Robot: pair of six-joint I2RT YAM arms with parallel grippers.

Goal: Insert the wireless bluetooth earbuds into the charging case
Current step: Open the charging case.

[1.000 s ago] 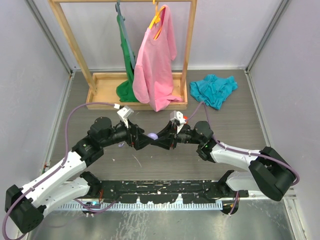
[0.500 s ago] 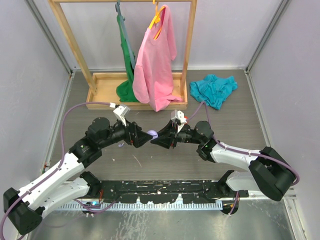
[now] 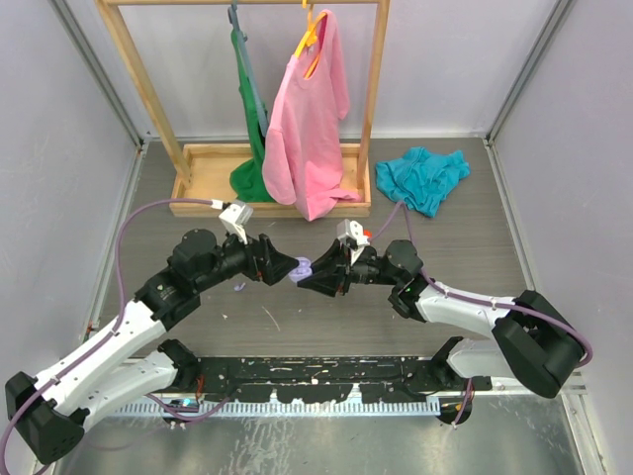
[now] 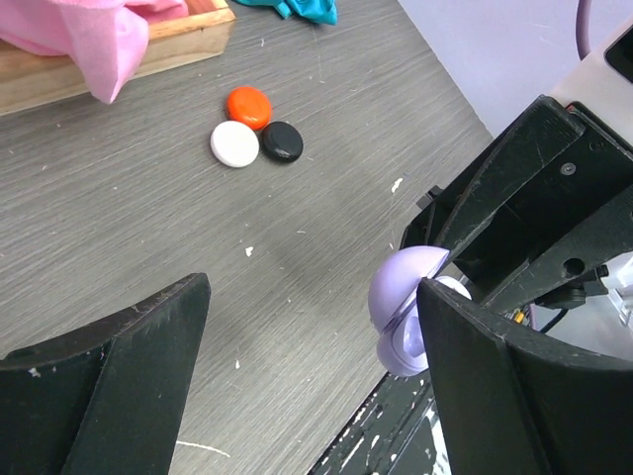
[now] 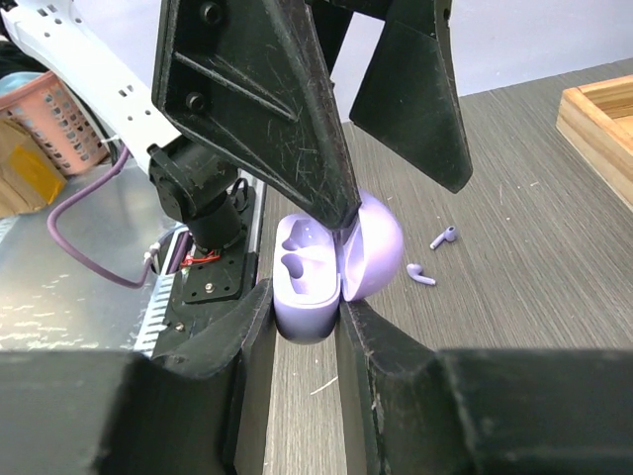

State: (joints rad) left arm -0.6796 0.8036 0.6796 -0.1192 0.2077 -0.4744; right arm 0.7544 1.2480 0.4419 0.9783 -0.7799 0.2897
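Eyes on the lilac charging case (image 5: pixel 368 247), our marker for everything here; the right claw (image 5: pixel 305 302) is clamped tight on the case's base and holds it up off the tabletop (image 4: pixel 148 218); the lid is swung open, with two wells in plain sight in the right wrist view. The left claw (image 4: pixel 315 297) faces the case from the opposite side, jaws wide apart and gripping nothing; one of its fingers (image 5: pixel 267 109) has its tip right at the seam between lid and base, though we cannot tell whether it touches; the other stands just beyond the lid. And the buds? One lilac earbud (image 5: pixel 444 236) lies on the tabletop a little past the case; the second lilac earbud (image 5: pixel 420 274) lies just beside it, slightly nearer the case; both are outside the case. Farther from the case we spot a red puck (image 4: pixel 249 107), a white puck (image 4: pixel 234 143) and a black puck (image 4: pixel 282 141), clustered close together; beyond them, farther again from the case, is a wooden rack (image 3: pixel 213 163) with a pink shirt (image 3: pixel 307 129).
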